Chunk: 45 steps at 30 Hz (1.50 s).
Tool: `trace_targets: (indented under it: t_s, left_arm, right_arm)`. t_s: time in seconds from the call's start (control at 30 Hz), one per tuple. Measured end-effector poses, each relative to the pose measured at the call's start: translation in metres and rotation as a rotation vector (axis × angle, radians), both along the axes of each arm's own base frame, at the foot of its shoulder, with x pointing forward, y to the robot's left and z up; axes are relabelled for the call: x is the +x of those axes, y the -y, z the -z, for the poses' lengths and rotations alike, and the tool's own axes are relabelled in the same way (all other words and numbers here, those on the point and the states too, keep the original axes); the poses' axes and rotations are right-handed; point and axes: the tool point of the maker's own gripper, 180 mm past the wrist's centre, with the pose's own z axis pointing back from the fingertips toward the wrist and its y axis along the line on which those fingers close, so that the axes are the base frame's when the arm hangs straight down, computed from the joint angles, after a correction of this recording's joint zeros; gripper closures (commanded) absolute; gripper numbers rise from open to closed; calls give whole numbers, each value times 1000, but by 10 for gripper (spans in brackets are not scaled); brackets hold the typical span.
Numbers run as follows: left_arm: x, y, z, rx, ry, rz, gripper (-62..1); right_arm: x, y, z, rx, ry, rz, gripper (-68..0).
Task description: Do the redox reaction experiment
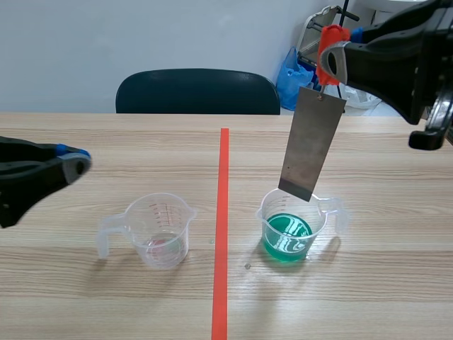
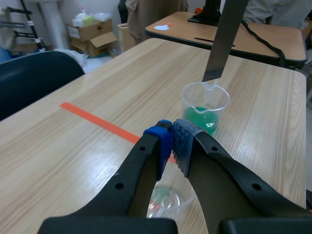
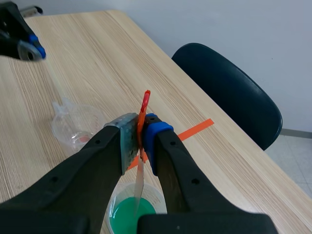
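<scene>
Worktop: light wood grain, with an orange-red tape line running down its middle.
Chair: dark padded back, standing at the worktop's far edge.
Blue plastic bag: behind the worktop, just beside the chair and against a pale wire rack.
Cardboard boxes: on the floor beyond the chair, flaps open.
Second table: wooden top, standing apart beyond the worktop.
Wall: plain and pale.

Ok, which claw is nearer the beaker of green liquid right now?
Right. The right claw hangs above the green beaker, holding the metal strip, whose lower end is near its rim. The left claw, shut, is farther off, near the clear beaker.
</scene>
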Motion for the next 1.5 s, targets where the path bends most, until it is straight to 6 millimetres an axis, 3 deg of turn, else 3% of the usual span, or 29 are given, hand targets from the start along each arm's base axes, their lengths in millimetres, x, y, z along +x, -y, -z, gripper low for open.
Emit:
trace_targets:
  t_s: [0.33, 0.53, 0.8, 1.17, 1.5]
  left_arm:
    - [8, 83, 21, -57, -58, 105, -23]
    - [29, 116, 22, -92, -55, 79, -23]
    - [49, 131, 41, -76, -106, 39, -26]
    - [43, 146, 62, -28, -172, 98, -26]
    - [44, 161, 54, -55, -165, 113, -26]
  right_arm:
    - [0, 0, 0, 0, 0, 0, -6]
    - [0, 0, 0, 1, 0, 0, -6]
    - [0, 0, 0, 1, 1, 0, -7]
    - [0, 0, -1, 5, 3, -2, -7]
    - [0, 0, -1, 4, 3, -1, -7]
